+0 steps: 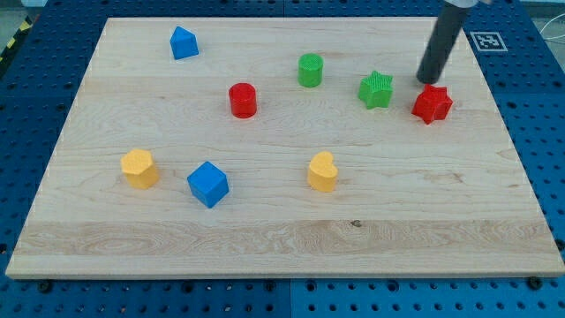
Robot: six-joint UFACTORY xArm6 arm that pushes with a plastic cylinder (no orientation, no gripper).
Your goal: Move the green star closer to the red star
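Observation:
The green star (376,89) lies on the wooden board at the upper right. The red star (432,104) lies a short way to its right and slightly lower, with a small gap between them. My tip (428,80) stands just above the red star in the view, close to its top edge, and to the right of the green star. The dark rod rises from it toward the view's top right.
A green cylinder (310,70) stands left of the green star. A red cylinder (243,100), a blue cube (208,184) and two yellow blocks (139,168) (322,171) lie further left and lower, and a blue block further left and higher. The board's right edge (516,159) is near the red star.

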